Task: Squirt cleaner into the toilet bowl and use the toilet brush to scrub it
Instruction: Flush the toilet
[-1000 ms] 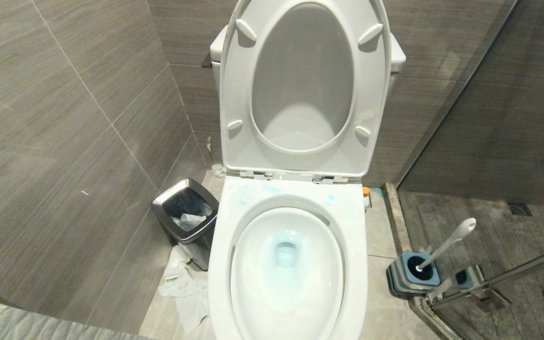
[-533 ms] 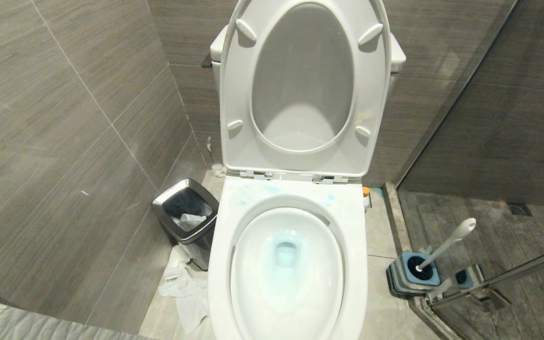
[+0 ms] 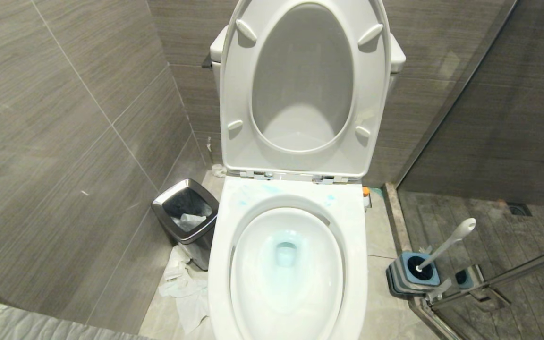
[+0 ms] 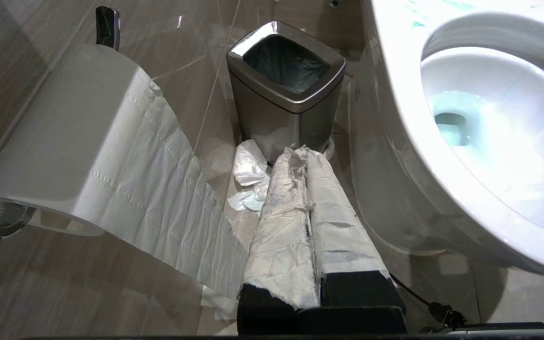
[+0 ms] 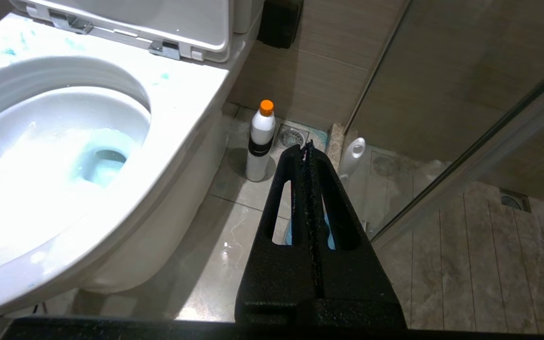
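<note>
The white toilet bowl (image 3: 357, 245) stands open with its lid raised. Cleaner shows as pale blue smears (image 3: 328, 197) on the back rim and a blue tint in the water (image 3: 285, 252). The toilet brush (image 3: 446, 243) leans in its blue-and-grey holder (image 3: 397, 278) on the floor to the right, untouched. Neither arm is in the head view. My right gripper (image 5: 304, 147) is shut and empty, hanging over the floor right of the bowl (image 5: 182, 94), with the brush handle's tip (image 5: 354, 151) just beyond. My left gripper (image 4: 300, 152), its fingers wrapped in white paper, is shut, low on the bowl's (image 4: 404, 94) left.
A white bottle with an orange cap (image 5: 260, 141) stands on the floor by the toilet's right side. A steel-rimmed bin (image 3: 186, 215) and crumpled tissue (image 3: 184, 288) lie left of the toilet. A toilet-paper roll (image 4: 64, 141) hangs at the left. A glass shower partition (image 3: 489, 278) runs on the right.
A dark shape at the head view's lower right corner has slid out of the frame. The toilet, brush and bin have not moved.
</note>
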